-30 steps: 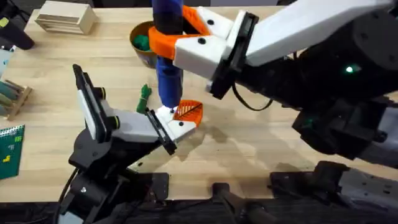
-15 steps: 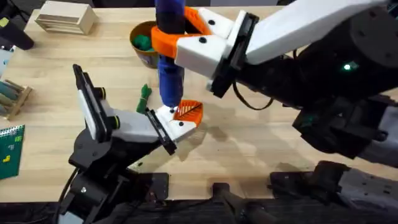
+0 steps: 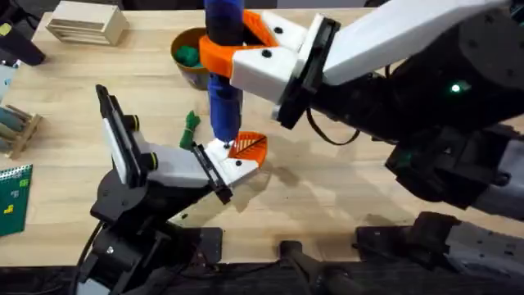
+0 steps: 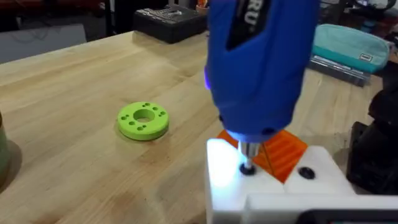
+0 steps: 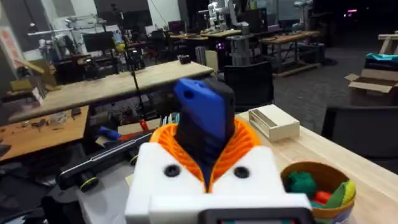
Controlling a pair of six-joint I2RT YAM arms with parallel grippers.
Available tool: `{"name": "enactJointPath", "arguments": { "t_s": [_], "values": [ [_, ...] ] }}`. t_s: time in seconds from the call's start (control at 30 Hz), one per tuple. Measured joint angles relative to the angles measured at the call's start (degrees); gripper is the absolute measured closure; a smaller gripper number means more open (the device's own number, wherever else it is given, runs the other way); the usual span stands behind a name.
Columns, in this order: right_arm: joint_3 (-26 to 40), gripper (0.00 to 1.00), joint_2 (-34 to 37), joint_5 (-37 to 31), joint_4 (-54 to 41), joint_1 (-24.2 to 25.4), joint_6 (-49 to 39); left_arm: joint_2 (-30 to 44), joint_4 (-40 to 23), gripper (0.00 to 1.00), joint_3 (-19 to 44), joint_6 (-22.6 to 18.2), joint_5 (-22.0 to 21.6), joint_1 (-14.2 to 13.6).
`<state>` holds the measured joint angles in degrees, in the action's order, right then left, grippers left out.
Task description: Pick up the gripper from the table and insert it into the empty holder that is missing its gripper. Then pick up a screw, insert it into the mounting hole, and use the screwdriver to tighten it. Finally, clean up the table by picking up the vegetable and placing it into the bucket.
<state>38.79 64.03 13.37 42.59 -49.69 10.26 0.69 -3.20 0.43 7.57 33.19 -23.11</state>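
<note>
My left gripper (image 3: pixel 233 164), its finger spread unclear, carries the white angular plastic holder (image 4: pixel 249 180). The blue cylindrical screwdriver (image 3: pixel 223 74) stands upright, tip down on the holder's screw, pinched by my right gripper (image 3: pixel 237 45). Beyond sits the brown bucket (image 3: pixel 185 51).

Background: a dim workshop hall with rows of long wooden workbenches (image 5: pixel 74 99) carrying equipment and cables, a black office chair (image 5: pixel 249 84), and a cardboard box (image 5: pixel 367 84) on the dark floor. The light wood-grain desk (image 3: pixel 344 184) is brightly lit.
</note>
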Motion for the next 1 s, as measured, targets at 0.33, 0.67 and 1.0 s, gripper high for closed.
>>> {"name": "enactJointPath", "arguments": {
  "t_s": [0.33, 0.67, 1.0],
  "values": [
    [2.45, 0.970, -0.04, 3.22, 3.98, 4.74, 2.43, 0.00, 0.04, 0.996, 0.00, -0.02, 0.00, 0.00],
    [2.57, 0.970, -0.04, 4.49, -6.67, 14.02, -8.84, 0.00, 0.04, 0.996, -0.01, -0.02, 0.00, 0.00],
    [2.75, 0.970, 4.81, -10.04, -32.72, 33.49, -40.95, 0.00, 0.04, 0.996, -0.01, -0.03, 0.00, 0.00]
  ]
}}
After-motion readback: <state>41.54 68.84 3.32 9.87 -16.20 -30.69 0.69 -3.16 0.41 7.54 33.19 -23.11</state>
